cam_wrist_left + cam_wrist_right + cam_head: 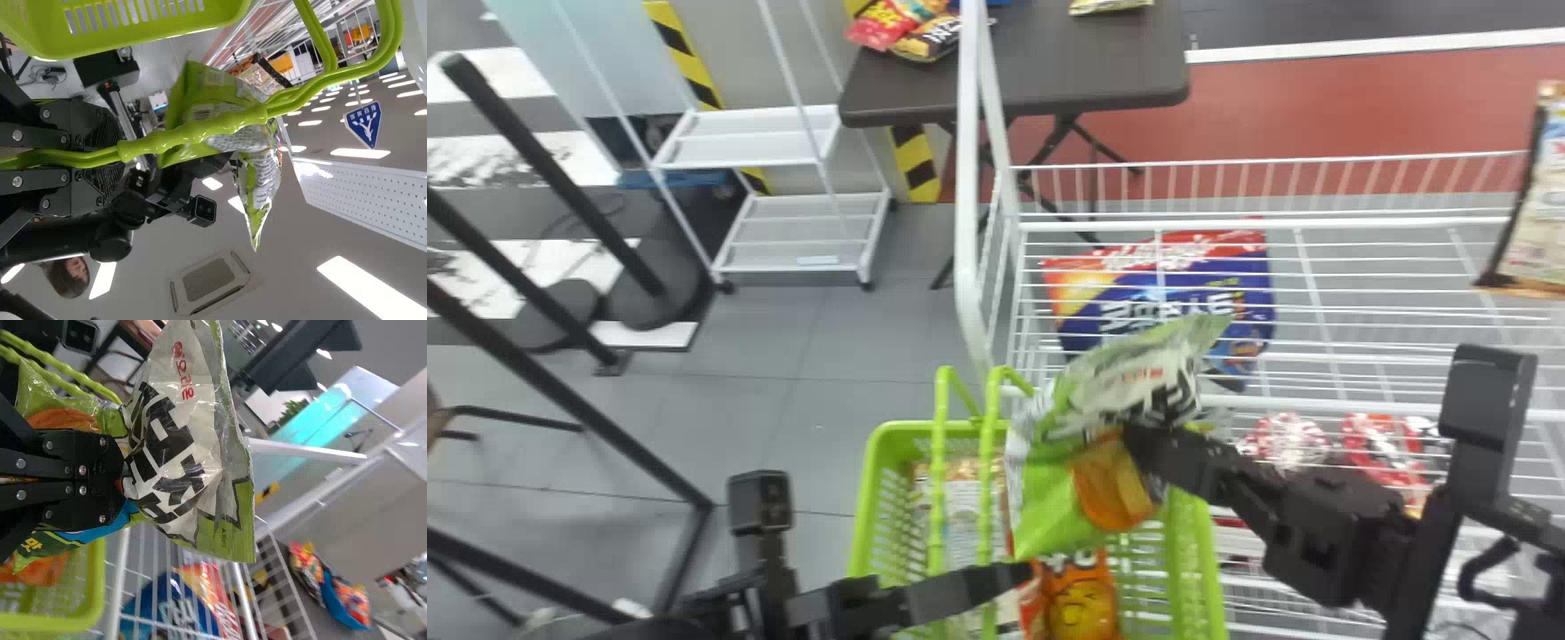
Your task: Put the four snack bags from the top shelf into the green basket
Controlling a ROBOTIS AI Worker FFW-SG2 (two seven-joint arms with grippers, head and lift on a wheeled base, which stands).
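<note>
Green-and-white snack bag (1040, 507): pinched near its middle, held up over the green basket, just right of the head view's centre; tilted, with its printed pale part toward the upper right.
Right gripper (1136, 437): pressed together on that bag, reaching in from the lower right.
Green basket (864, 498): placed at the bottom centre, beneath the bag.
Handles (939, 498): raised side by side over the basket's left part.
Left gripper (1021, 575): closed around the handles, at the bottom centre.
Orange bag (1083, 606): lying inside the basket, near the bottom edge.
Pale bag (960, 505): lying inside too, left of the orange one.
Blue-and-red bag (1156, 267): lying flat on the wire shelf (1387, 222), right of centre, above the basket in the frame.
Tan-and-white bag (1534, 204): at the right edge.
Dark table (1085, 71): at the top centre, bearing more bags (929, 37).
</note>
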